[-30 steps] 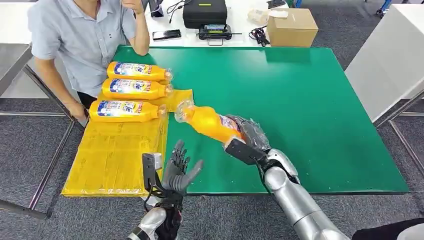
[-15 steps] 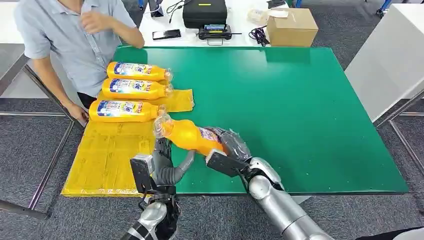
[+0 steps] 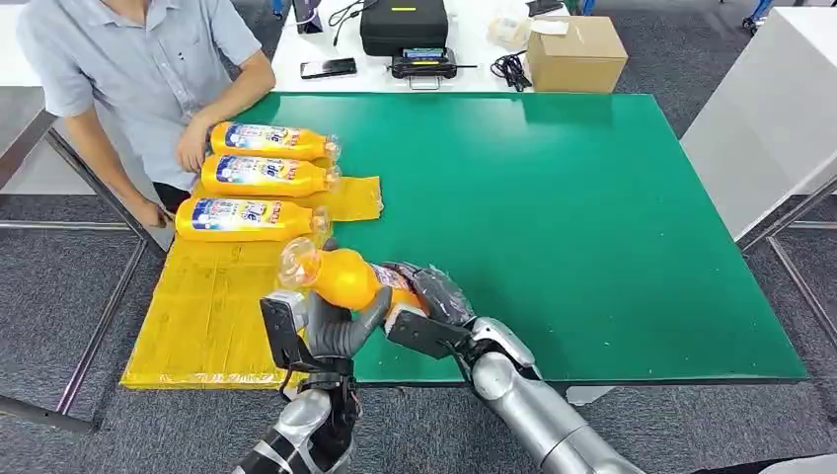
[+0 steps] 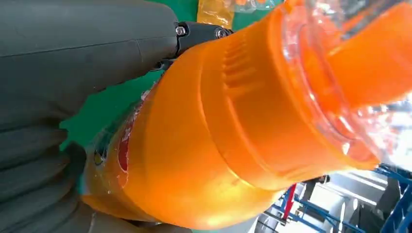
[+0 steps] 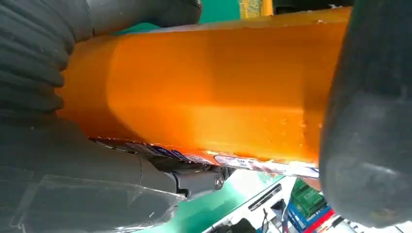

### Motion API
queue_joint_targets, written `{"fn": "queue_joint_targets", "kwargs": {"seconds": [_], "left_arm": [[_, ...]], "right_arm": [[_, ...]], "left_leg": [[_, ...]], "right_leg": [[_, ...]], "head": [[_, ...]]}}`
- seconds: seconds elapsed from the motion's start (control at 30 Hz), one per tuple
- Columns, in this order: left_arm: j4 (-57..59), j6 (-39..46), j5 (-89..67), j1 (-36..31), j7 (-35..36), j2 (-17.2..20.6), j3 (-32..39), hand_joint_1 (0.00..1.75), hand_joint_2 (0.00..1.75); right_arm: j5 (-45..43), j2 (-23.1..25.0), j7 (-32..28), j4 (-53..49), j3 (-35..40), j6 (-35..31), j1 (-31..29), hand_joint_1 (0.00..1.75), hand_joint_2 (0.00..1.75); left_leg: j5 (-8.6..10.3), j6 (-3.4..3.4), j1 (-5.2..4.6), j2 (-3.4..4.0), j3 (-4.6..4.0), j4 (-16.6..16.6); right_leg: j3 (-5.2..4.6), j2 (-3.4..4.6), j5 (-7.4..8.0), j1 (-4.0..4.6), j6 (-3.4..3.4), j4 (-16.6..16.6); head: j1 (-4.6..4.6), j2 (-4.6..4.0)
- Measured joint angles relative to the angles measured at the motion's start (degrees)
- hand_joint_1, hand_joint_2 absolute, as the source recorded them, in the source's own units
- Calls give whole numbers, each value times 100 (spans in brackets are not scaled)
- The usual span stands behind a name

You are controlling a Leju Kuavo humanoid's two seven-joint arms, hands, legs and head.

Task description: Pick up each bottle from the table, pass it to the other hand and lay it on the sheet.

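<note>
An orange bottle [image 3: 347,278] with a clear cap hangs over the table's front edge, cap toward the yellow sheet [image 3: 212,316]. My right hand [image 3: 434,294] grips its labelled base end, its fingers [image 5: 34,53] wrapped round the body [image 5: 209,92]. My left hand [image 3: 334,328] cups the bottle's neck end from below. Its thumb [image 4: 87,43] and fingers [image 4: 29,174] lie on either side of the bottle [image 4: 233,126]. Three more orange bottles [image 3: 266,140], [image 3: 265,176], [image 3: 245,219] lie side by side on the sheet's far part.
A person [image 3: 148,69] stands at the table's left corner, one hand [image 3: 191,153] at the farthest bottle. Behind the green mat [image 3: 592,217] are a cardboard box [image 3: 577,51], a black case [image 3: 403,25] and a phone [image 3: 329,67]. A white table [image 3: 770,118] stands to the right.
My right arm has carried the bottle leftward and nearer, to my left hand, which has risen under the neck end. The person's hand has come down to the farthest bottle.
</note>
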Motion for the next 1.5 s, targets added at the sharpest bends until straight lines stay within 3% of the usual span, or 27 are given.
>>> {"fn": "queue_joint_targets", "kwargs": {"seconds": [0.17, 0.2, 0.23, 0.27, 0.37, 0.4, 0.43, 0.73, 0.77, 0.8, 1.2, 1.33, 1.4, 1.5], "left_arm": [[0, -223, 155, -10, 136, -33, 11, 0, 175], [0, -227, 153, -10, 136, -44, 11, 35, 175], [-4, -230, 149, -9, 133, -57, 11, 35, 175], [-15, -230, 129, -9, 116, -61, 11, 175, 175], [-68, -186, 15, -12, -24, -68, 11, 175, 175], [-77, -195, 15, -18, -37, -68, 11, 175, 175], [-87, -208, 37, -18, -46, -68, 13, 175, 175], [-210, -223, 105, 67, -54, -68, 61, 175, 175], [-210, -223, 105, 71, -55, -68, 72, 175, 175], [-210, -223, 105, 74, -55, -68, 77, 175, 175], [-428, -394, 7, 164, -133, -44, 116, 175, 175], [-590, 99, -340, 248, -304, -26, 140, 175, 175], [-579, 488, -821, 298, -350, -31, 300, 175, 175], [-337, 588, -1659, 334, -485, -159, 1086, 175, 175]], "right_arm": [[15, 7, -9, 20, 85, 0, -50, 175, 175], [11, 7, -20, 24, 96, 0, -61, 175, 175], [-4, 7, -31, 31, 112, 5, -77, 175, 175], [-26, 9, -44, 39, 118, 13, -87, 175, 175], [-135, 33, -133, 46, 125, 79, -92, 175, 175], [-190, 37, -153, 46, 125, 122, -92, 162, 175], [-240, 37, -168, 46, 125, 153, -92, 119, 175], [-304, 20, -212, 46, 129, 190, -80, 119, 175], [-304, 20, -212, 46, 133, 190, -80, 54, 175], [-304, 20, -214, 46, 140, 190, -80, 0, 175], [-459, -103, -243, -101, 98, 166, 230, 0, 175], [-417, -221, -278, -219, -83, -31, 621, 0, 175], [-308, -289, -278, -304, -247, -221, 899, 0, 175], [-112, -354, -278, -457, -559, -542, 1348, 0, 175]], "left_leg": [[0, 0, -1, 0, -2, 0], [0, 0, -1, 0, -1, 0], [0, 0, -1, 0, -1, 0], [0, 0, -1, 0, -1, 0], [0, 0, 0, 1, 0, 0], [0, 0, 0, 0, 0, 0], [0, 0, 0, 0, 0, 0], [0, 0, 0, 1, 0, 0], [0, 0, -1, 1, 0, 0], [0, 0, -1, 1, 0, 0], [-1, 0, -1, 0, 0, 0], [-3, 2, -1, -2, -3, 0], [-4, 2, -1, -2, -4, 0], [-4, 2, -1, 0, -4, 0]], "right_leg": [[-1, 0, 0, 0, 0, 0], [0, 0, 0, 0, 0, 0], [0, 0, 0, 0, 0, 0], [0, 0, 0, 0, 0, 0], [-1, 0, 0, 0, 0, 0], [0, 0, 0, 0, 0, 0], [0, 0, 0, 0, 0, 0], [-1, 1, 0, 0, 0, 0], [-1, 1, 0, 0, 0, 0], [-1, 0, 0, 0, 0, -1], [-2, 0, 0, -1, 0, -1], [-4, -1, -2, -1, 0, -3], [-4, -1, -2, 0, -1, -3], [-5, 0, -2, 0, -1, -3]], "head": [[0, 0], [-2, 0], [-2, 0], [0, 0], [-2, 0], [-2, 0], [0, 0], [-2, 0], [-2, 0], [-2, 0], [-2, 0], [-2, 0], [0, 0], [0, 0]]}}
